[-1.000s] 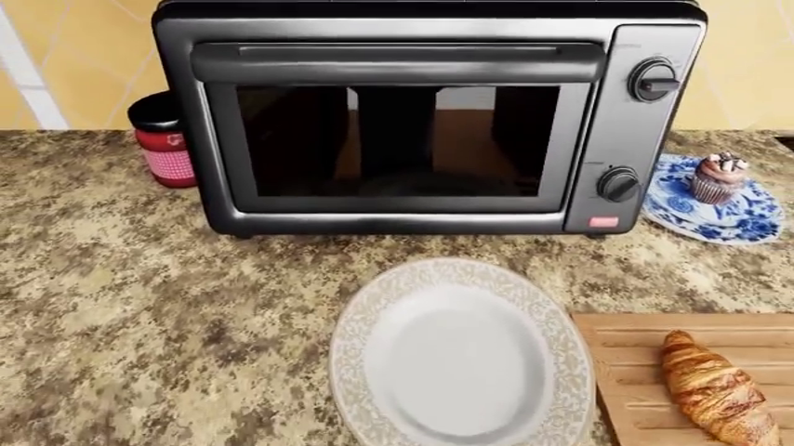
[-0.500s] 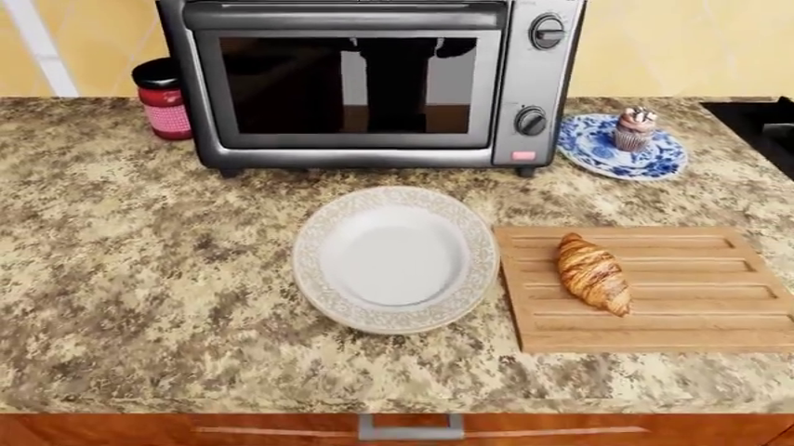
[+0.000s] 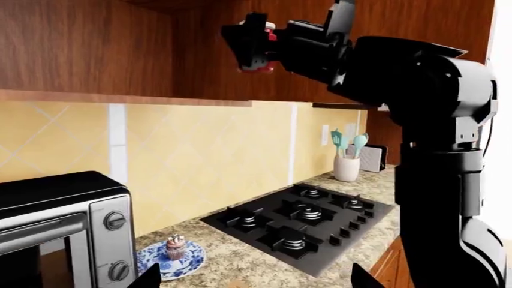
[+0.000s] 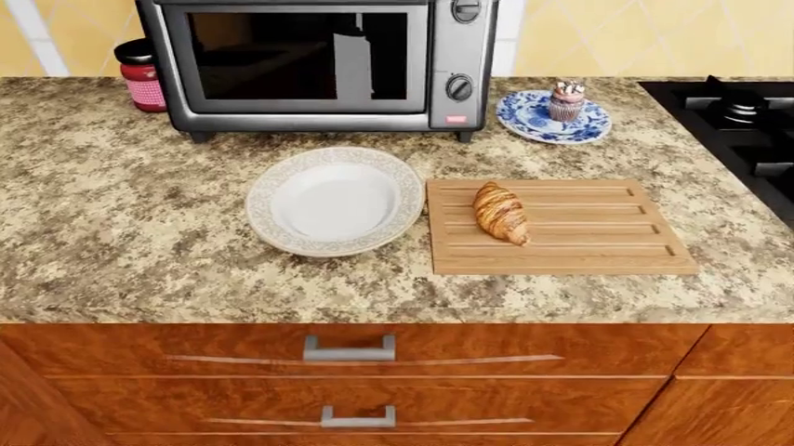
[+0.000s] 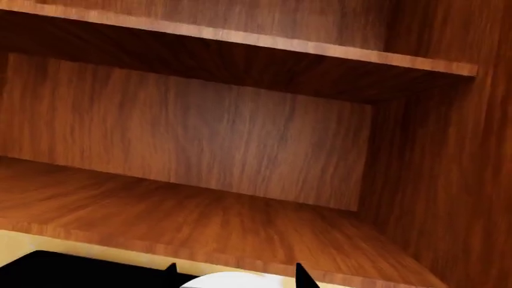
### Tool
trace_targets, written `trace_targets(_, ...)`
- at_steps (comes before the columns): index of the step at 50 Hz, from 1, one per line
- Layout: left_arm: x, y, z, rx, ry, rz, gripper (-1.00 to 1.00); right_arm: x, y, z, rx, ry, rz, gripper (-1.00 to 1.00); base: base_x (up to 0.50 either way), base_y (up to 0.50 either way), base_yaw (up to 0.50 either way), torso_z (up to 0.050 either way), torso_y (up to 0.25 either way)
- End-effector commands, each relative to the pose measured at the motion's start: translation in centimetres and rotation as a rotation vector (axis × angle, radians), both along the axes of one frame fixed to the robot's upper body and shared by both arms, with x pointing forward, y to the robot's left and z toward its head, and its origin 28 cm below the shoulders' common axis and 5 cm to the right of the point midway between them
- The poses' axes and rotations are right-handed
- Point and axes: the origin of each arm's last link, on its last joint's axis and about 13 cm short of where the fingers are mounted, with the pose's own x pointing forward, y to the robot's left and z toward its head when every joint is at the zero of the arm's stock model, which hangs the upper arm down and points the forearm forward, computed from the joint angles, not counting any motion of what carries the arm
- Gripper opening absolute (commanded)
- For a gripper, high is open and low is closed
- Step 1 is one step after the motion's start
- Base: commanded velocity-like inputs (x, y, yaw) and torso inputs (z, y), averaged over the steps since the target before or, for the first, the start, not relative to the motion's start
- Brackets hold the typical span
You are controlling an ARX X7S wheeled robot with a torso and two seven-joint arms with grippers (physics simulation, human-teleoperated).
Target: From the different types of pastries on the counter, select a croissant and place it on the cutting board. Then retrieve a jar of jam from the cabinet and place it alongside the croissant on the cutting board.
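The golden-brown croissant (image 4: 500, 212) lies on the grooved wooden cutting board (image 4: 596, 237), at its left part, on the speckled granite counter (image 4: 125, 232). The cupcake (image 4: 568, 100) stands on a blue patterned plate (image 4: 536, 123) behind the board. Neither gripper shows in the head view. In the left wrist view my right gripper (image 3: 254, 45) is raised in front of the wooden wall cabinet (image 3: 96, 48), shut on the jar of jam (image 3: 258, 66), red with a white lid. That lid (image 5: 232, 282) sits between the fingertips in the right wrist view. My left gripper (image 3: 254, 277) is open and holds nothing.
A toaster oven (image 4: 316, 60) stands at the back with a black-lidded red jar (image 4: 139, 76) to its left. A white dinner plate (image 4: 335, 200) lies left of the board. A black gas hob (image 4: 732, 121) is at the right, with a utensil holder (image 3: 346, 162) beyond it. Bare cabinet shelves (image 5: 200, 216) face the right wrist.
The head view has pulled back: the oven, plate and board look smaller, and the counter's front edge and drawers now show. The croissant stays on the board.
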Motion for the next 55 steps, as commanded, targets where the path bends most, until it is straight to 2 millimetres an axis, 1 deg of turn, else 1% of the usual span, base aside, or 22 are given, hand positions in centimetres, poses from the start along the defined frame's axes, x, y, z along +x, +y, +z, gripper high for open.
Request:
trace_targets(1, 0.2, 0.1, -0.1, -0.004, 0.002, 0.008, 1.00, -1.0, 0.1, 0.5, -0.004, -0.039, 0.090, -1.00, 0.00, 0.00, 0.00, 0.000, 0.000)
trace_targets(6, 0.4, 0.1, -0.3, -0.006, 0.004, 0.009, 1.00, -2.9, -0.5, 1.0, 0.022, -0.104, 0.184, -1.00, 0.00, 0.00, 0.00, 0.000, 0.000)
trace_targets(13, 0.7, 0.0, -0.4, -0.008, 0.008, 0.007, 1.00, -6.5, -1.8, 1.2, 0.100, -0.232, 0.253, -1.00, 0.00, 0.00, 0.00, 0.000, 0.000)
trace_targets(18, 0.8, 0.0, -0.4, -0.010, 0.006, 0.004, 1.00, -8.7, -2.7, 0.7, 0.134, -0.275, 0.280, -1.00, 0.00, 0.00, 0.00, 0.000, 0.000)
trace_targets(21, 0.8, 0.0, -0.3, -0.010, 0.005, 0.005, 1.00, -10.2, -3.2, 0.1, 0.152, -0.292, 0.292, -1.00, 0.00, 0.00, 0.00, 0.000, 0.000)
trace_targets(25, 1.0, 0.0, -0.4, -0.012, 0.004, 0.009, 1.00, -11.6, -3.9, -0.9, 0.175, -0.267, 0.285, -1.00, 0.00, 0.00, 0.00, 0.000, 0.000)
trace_targets(26, 1.0, 0.0, -0.4, -0.013, 0.004, 0.010, 1.00, -11.7, -4.2, -1.5, 0.186, -0.250, 0.272, -1.00, 0.00, 0.00, 0.00, 0.015, 0.000)
trace_targets(28, 1.2, 0.1, -0.5, -0.017, 0.004, 0.013, 1.00, -11.4, -4.5, -3.4, 0.211, -0.212, 0.238, -1.00, 0.00, 0.00, 0.00, 0.000, 0.000)
trace_targets(29, 1.3, 0.1, -0.6, -0.019, 0.003, 0.014, 1.00, -11.4, -4.5, -4.4, 0.204, -0.194, 0.261, -1.00, 0.00, 0.00, 0.00, 0.000, 0.000)
trace_targets(33, 1.5, 0.1, -0.7, -0.024, -0.005, 0.027, 1.00, -10.8, -4.9, -8.9, 0.234, -0.104, 0.221, -1.00, 0.00, 0.00, 0.00, 0.000, 0.000)
trace_targets(39, 2.3, 0.1, -1.0, -0.034, -0.031, 0.060, 1.00, -11.1, -5.5, -14.4, 0.262, -0.014, 0.138, -1.00, 0.00, 0.00, 0.00, 0.000, 0.000)
trace_targets(45, 4.4, -0.1, -2.0, -0.066, -0.060, 0.088, 1.00, -11.4, -6.3, -18.6, 0.274, 0.064, 0.043, -1.00, 0.00, 0.00, 0.00, 0.000, 0.000)
trace_targets(49, 5.9, -0.4, -2.9, -0.076, -0.063, 0.093, 1.00, -11.2, -6.9, -20.9, 0.273, 0.115, -0.032, -1.00, 0.00, 0.00, 0.00, 0.000, 0.000)
trace_targets(52, 6.6, -0.7, -3.4, -0.082, -0.066, 0.090, 1.00, -10.8, -7.1, -22.4, 0.263, 0.142, -0.075, -1.00, 0.00, 0.00, 0.00, 0.000, 0.000)
trace_targets(55, 7.0, -1.1, -3.8, -0.080, -0.071, 0.089, 1.00, -10.1, -6.9, -23.5, 0.238, 0.161, -0.101, -1.00, 0.00, 0.00, 0.00, 0.000, 0.000)
